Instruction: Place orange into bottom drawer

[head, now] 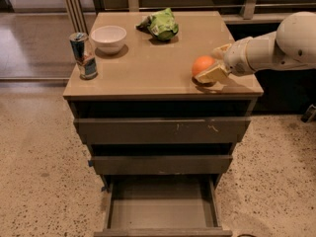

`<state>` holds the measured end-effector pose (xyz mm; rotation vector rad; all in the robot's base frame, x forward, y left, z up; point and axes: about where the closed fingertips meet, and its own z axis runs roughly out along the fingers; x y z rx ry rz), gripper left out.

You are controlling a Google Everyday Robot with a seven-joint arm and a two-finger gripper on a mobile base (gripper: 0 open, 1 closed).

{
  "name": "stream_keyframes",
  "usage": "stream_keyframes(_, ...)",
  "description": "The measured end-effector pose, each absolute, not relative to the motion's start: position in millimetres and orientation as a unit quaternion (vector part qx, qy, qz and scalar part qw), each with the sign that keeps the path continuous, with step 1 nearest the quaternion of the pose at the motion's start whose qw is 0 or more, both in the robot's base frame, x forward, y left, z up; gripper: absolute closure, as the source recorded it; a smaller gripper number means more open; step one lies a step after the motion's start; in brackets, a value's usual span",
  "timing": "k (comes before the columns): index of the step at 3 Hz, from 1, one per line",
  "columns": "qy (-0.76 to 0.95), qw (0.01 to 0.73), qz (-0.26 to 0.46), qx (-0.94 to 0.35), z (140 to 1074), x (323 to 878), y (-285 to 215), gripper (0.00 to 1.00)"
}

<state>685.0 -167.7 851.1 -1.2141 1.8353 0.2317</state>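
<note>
The orange (201, 64) rests on the cabinet top (148, 58), near its front right corner. My gripper (212, 63) reaches in from the right on a white arm and sits right at the orange, at its right side, level with the top. The bottom drawer (160, 209) is pulled out at floor level; the inside that shows holds nothing. The two upper drawers (163, 131) are pushed in further.
A white bowl (108, 37) and a drink can (84, 56) stand at the left of the top. A green snack bag (160, 23) lies at the back middle. Speckled floor surrounds the cabinet; a railing runs behind it.
</note>
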Motion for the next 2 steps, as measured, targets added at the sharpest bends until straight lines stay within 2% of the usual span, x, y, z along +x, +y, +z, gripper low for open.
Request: stream_keyframes(2,0.742,0.448,0.094,-0.491,851.1,685.0,-167.6,0.85)
